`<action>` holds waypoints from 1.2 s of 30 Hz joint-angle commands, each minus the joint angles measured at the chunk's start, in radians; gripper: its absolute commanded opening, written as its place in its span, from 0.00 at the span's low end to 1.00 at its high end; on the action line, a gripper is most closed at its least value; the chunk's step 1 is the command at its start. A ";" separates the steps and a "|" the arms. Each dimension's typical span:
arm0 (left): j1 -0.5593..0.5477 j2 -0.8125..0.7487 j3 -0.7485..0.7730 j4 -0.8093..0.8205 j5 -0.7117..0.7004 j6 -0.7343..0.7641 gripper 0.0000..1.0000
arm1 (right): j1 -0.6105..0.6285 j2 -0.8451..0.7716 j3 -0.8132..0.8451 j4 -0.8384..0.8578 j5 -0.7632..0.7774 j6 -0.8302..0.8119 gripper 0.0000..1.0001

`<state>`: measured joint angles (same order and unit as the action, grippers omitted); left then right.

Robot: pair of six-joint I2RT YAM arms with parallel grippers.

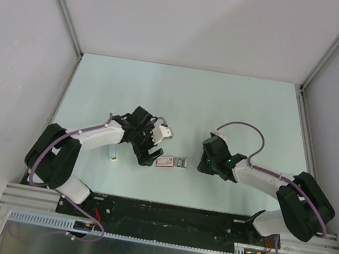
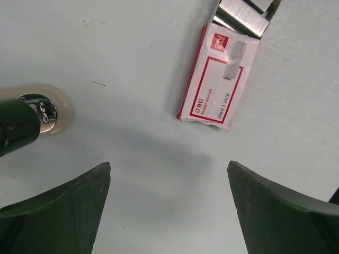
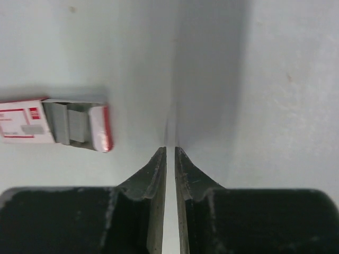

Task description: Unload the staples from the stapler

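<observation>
The stapler [image 2: 20, 126] lies at the left edge of the left wrist view, a black bar with a metal piece and a pale rounded end. In the top view it is a small object [image 1: 113, 154] left of my left gripper. My left gripper [image 1: 150, 152] is open and empty, its jaws wide apart over bare table [image 2: 169, 168]. My right gripper [image 1: 204, 165] is shut on nothing, with only a thin slit between the fingers [image 3: 170, 151]. It hangs just right of the staple box.
A white and red staple box [image 1: 165, 161] lies between the grippers with its tray pulled out to the right [image 1: 181, 162]. Silvery staples [image 2: 241, 16] show in the tray. The box also shows in the right wrist view [image 3: 26, 127]. Grey walls enclose the table.
</observation>
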<state>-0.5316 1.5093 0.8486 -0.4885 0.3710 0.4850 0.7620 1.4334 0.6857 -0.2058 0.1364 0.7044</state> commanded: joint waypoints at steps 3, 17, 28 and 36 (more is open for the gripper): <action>-0.028 0.048 0.004 0.083 -0.073 0.035 0.96 | -0.085 -0.046 -0.093 0.179 -0.195 0.063 0.15; -0.045 0.098 0.014 0.142 -0.146 -0.006 0.95 | -0.167 0.068 -0.203 0.502 -0.396 0.181 0.16; -0.057 0.109 0.012 0.179 -0.188 -0.026 0.89 | -0.183 0.106 -0.234 0.613 -0.428 0.239 0.13; -0.059 0.117 0.013 0.181 -0.193 -0.029 0.89 | -0.183 0.120 -0.233 0.641 -0.437 0.258 0.11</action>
<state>-0.5850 1.6020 0.8497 -0.3367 0.2176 0.4629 0.5819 1.5482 0.4580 0.3931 -0.2905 0.9466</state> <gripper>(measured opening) 0.890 0.115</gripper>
